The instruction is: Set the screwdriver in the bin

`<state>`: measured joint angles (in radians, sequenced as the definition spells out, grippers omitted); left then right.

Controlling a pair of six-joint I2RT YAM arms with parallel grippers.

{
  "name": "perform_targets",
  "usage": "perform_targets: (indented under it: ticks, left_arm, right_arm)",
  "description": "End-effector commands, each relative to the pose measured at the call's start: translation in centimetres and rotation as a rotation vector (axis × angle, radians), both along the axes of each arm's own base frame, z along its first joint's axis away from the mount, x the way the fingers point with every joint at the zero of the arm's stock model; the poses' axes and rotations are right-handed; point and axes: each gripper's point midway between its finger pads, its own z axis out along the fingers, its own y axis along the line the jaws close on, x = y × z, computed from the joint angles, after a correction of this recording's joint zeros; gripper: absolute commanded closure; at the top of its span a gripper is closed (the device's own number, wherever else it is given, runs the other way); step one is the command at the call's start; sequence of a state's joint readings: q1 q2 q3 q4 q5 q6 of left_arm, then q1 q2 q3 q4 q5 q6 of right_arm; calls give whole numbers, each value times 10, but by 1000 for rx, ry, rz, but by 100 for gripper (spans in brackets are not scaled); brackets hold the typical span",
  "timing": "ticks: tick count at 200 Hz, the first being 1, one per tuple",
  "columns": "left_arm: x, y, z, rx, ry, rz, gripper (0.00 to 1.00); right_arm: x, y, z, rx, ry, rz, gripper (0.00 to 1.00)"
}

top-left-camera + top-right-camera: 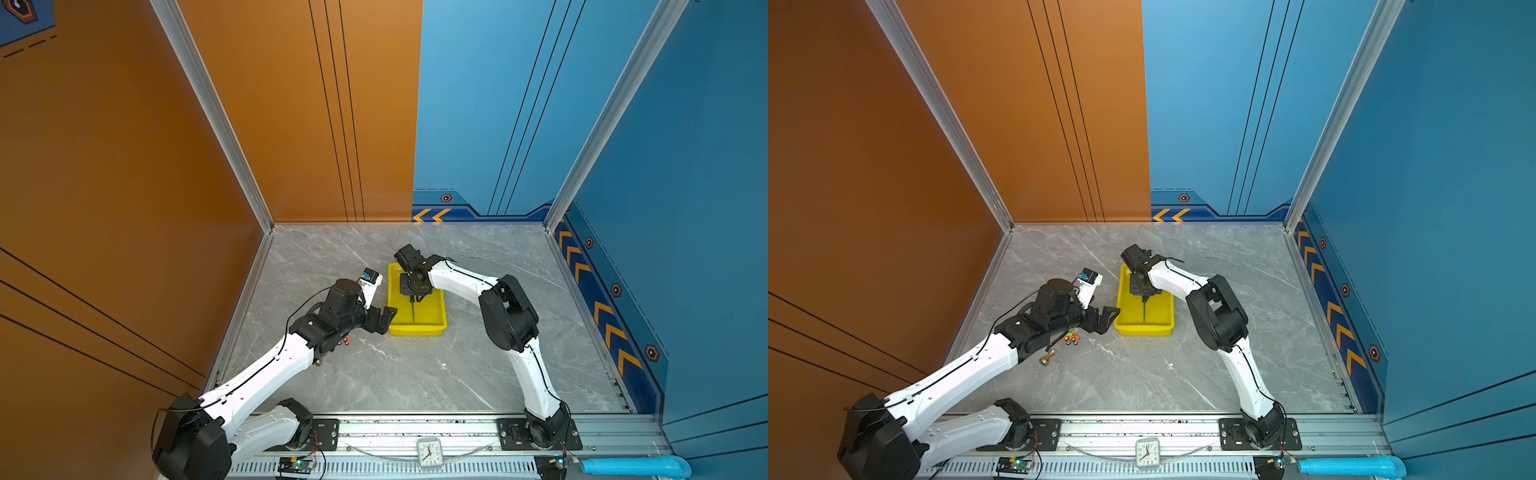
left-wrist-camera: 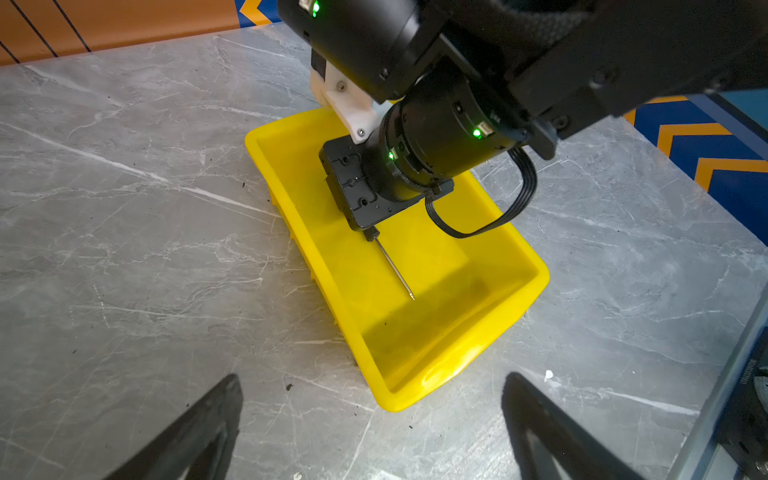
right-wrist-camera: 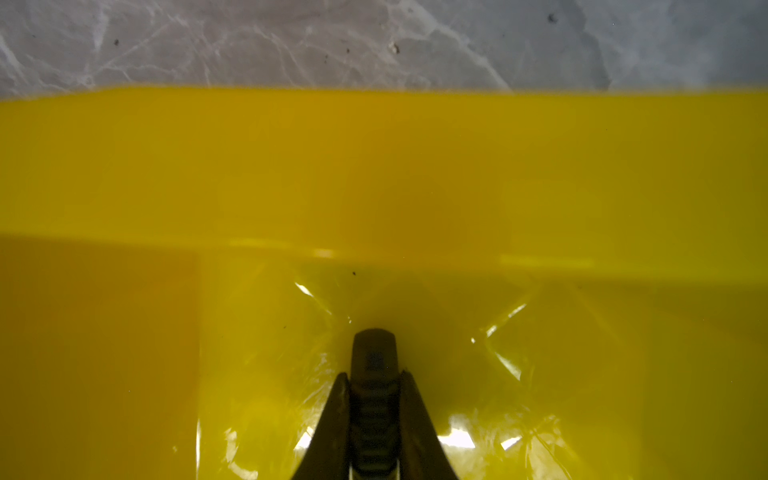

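In both top views the yellow bin (image 1: pixel 415 331) (image 1: pixel 1144 330) lies mid-way across the grey marbled surface (image 1: pixel 415 374). The right pincer (image 1: pixel 415 299) (image 1: pixel 1145 299) points down into it. The thin silver shaft of the screwdriver (image 1: pixel 414 312) (image 1: pixel 1144 313) runs from its tips toward the bin's near wall. The left pincer (image 1: pixel 384 322) (image 1: pixel 1108 321) hangs just beside the bin's left rim, its fingers apart and holding nothing. Behind it, fixed to the left arm's wrist, is a white camera mount with a blue piece; its small print is too fine to read. On the front rail a clock (image 1: pixel 430 453) shows the numerals 1 to 12. A top view also shows a brass knob (image 1: pixel 1047 357) lying on the surface beside the left arm.

In the left wrist view, the left pincer's two fingers (image 2: pixel 199 432) stand wide apart over bare surface. The shaft (image 2: pixel 395 270) slants down inside the bin (image 2: pixel 478 332) from the right pincer (image 2: pixel 370 233). I cannot tell whether the tip touches the floor. The lettering on the rail at the edge is unreadable.

In the right wrist view, the fingers (image 3: pixel 338 415) are clamped on the black ribbed handle (image 3: pixel 374 390), low over the bin's floor and facing its wall (image 3: pixel 374 166).
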<state>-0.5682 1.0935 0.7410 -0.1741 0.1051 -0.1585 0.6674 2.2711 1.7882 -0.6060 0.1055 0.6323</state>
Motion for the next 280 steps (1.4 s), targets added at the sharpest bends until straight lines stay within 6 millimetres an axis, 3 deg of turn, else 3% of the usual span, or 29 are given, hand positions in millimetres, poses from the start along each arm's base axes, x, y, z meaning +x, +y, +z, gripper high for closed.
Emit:
perform_targets:
  ticks: [1,42,90,146,216,225,232,241,280]
  left_arm:
    - [0,7,-1,-2,-1,30,2]
    - [0,8,3,-6,-9,31,2]
    - [-3,10,1,10,6,28,2]
    - [-4,12,2,14,9,32,2]
    - [-3,31,1,58,-15,97,2]
    - [-1,36,0,76,-18,113,2]
    - [0,41,-1,90,-19,130,2]
    - [2,46,-2,108,-22,154,2]
    - [12,78,-8,183,-51,308,2]
  right_arm:
    - [-11,-9,-25,-46,47,-24,80]
    - [-10,-10,-21,-47,38,-29,69]
    - [-9,-9,-15,-46,23,-27,65]
    - [-6,-5,9,-36,-27,-15,56]
    - [-6,-7,68,-27,-123,14,42]
    - [-8,-11,76,-38,-135,19,40]
    - [-20,-2,79,-54,-139,56,39]
    - [-25,-4,97,-54,-169,66,36]
    - [-44,-34,140,-82,-255,61,24]
